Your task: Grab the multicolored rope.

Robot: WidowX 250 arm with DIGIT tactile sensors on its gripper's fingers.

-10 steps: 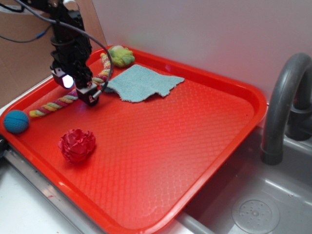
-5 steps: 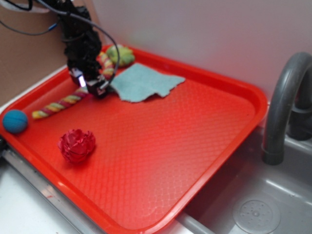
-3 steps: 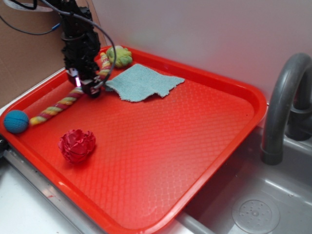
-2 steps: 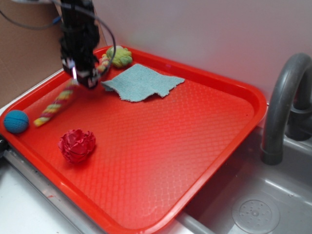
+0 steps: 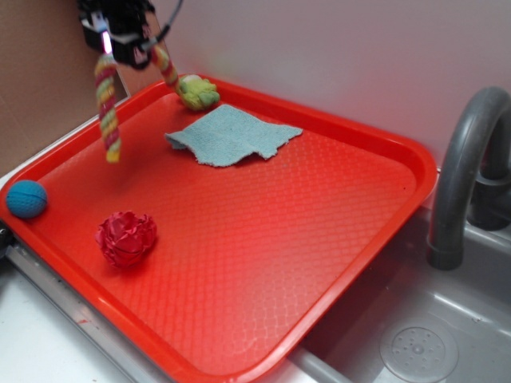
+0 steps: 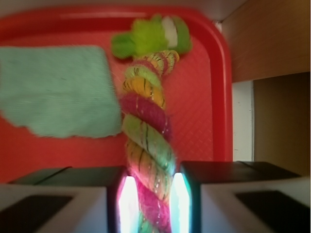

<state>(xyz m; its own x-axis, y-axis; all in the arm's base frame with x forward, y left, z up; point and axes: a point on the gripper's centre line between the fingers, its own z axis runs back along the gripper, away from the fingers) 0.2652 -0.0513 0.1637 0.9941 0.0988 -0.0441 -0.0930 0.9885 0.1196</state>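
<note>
The multicolored rope (image 5: 106, 104) of yellow, pink-red and green strands hangs from my gripper (image 5: 128, 49), raised high over the far left corner of the red tray (image 5: 335, 128). One end dangles free above the tray. The other end slopes down to a separate fuzzy yellow-green ball (image 5: 197, 92), which rests in the tray's back corner. In the wrist view the rope (image 6: 148, 145) runs between my two fingers, which are shut on it, and the ball (image 6: 150, 36) lies beyond. My gripper (image 6: 150, 204) pinches the rope's middle.
A light blue cloth (image 5: 235, 136) lies flat near the tray's back, also in the wrist view (image 6: 53, 90). A blue yarn ball (image 5: 26, 199) and a red ruffled ball (image 5: 126, 237) sit at the tray's left front. A grey faucet (image 5: 467, 159) and sink stand right. A cardboard wall (image 5: 40, 80) stands left.
My gripper closed on the rope's middle and rose straight up. The rope's free end left the tray and now hangs; the other end stayed low by the fuzzy ball in the corner.
</note>
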